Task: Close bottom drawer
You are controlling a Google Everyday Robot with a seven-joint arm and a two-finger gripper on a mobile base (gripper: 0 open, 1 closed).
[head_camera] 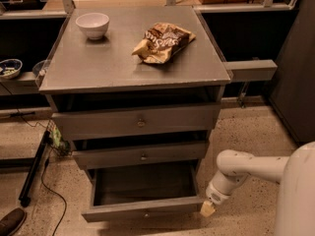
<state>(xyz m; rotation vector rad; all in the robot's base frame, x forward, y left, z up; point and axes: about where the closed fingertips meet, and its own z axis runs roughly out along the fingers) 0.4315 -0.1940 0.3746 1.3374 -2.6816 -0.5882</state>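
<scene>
The bottom drawer (142, 209) of the grey cabinet is pulled out, and its empty inside shows. Its narrow front panel faces the camera near the lower edge, with a tiny knob at its centre. My gripper (207, 209) hangs at the end of the white arm (246, 168), low at the right. It is just beside the right end of the drawer's front panel, close above the floor.
The middle drawer (142, 156) and the top drawer (140, 123) are slightly open. A white bowl (93, 24) and a crumpled snack bag (162, 42) lie on the cabinet top. A black cable and a shoe (12, 220) are on the floor at the left.
</scene>
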